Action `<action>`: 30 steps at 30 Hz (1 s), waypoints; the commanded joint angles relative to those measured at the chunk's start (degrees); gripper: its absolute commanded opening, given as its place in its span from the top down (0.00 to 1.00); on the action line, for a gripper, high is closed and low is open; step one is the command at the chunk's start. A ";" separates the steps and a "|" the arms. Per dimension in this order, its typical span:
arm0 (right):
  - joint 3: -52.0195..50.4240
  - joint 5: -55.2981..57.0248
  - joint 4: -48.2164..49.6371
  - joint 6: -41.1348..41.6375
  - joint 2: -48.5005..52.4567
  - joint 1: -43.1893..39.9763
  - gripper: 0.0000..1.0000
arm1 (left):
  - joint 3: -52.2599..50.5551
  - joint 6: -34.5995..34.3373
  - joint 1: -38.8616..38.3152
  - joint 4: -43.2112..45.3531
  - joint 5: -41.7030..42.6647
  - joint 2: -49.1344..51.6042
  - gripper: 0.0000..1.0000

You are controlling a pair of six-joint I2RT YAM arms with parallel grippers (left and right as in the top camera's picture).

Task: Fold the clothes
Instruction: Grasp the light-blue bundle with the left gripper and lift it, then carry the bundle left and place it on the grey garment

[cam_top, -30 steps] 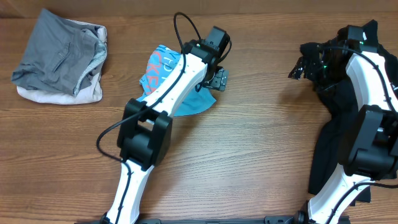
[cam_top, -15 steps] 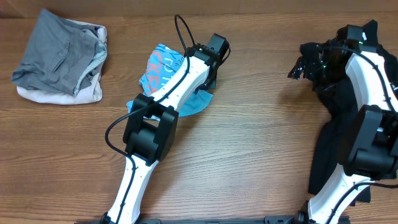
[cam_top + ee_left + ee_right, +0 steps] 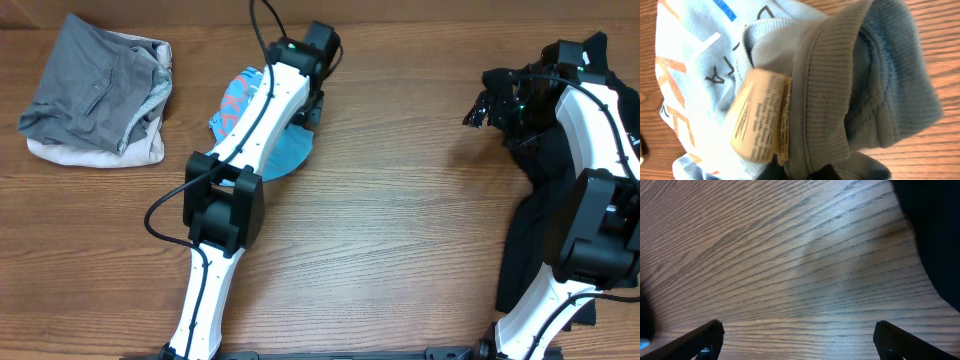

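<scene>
Roughly at the far middle of the table [image 3: 400, 200], a crumpled light blue shirt [image 3: 283, 155], pink-and-white lettering up on its left part, partly hidden beneath the left arm. Over its far right edge, the left gripper [image 3: 312, 104], pointing down into the cloth. From the left wrist camera, nothing but shirt close up: ribbed collar [image 3: 825, 75] folded over in a thick ridge, a cream label [image 3: 760, 120] with small print hanging beside it, printed lettering on the pale panel to the left, bare wood at the corners. Jaws almost wholly buried by fabric, only a dark sliver at the bottom edge; closed on the bunched cloth near the collar, as far as can be told. Well apart, at the far right, the right gripper [image 3: 485, 105] hovering above the wood, just beside a black garment [image 3: 530, 230] spread under and around the right arm down to the near edge. In the right wrist view, both fingertips [image 3: 707, 337] at the lower corners, spread wide, only wood grain between them; black cloth along the right edge. At the far left corner, away from both arms, a grey garment [image 3: 90, 80] heaped on a cream one [image 3: 110, 152], touching, rumpled.
</scene>
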 commanded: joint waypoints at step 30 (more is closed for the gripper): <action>0.98 -1.84 -3.93 0.07 -2.75 0.17 0.00 | 36.98 19.52 22.86 -11.28 -11.13 -15.69 0.96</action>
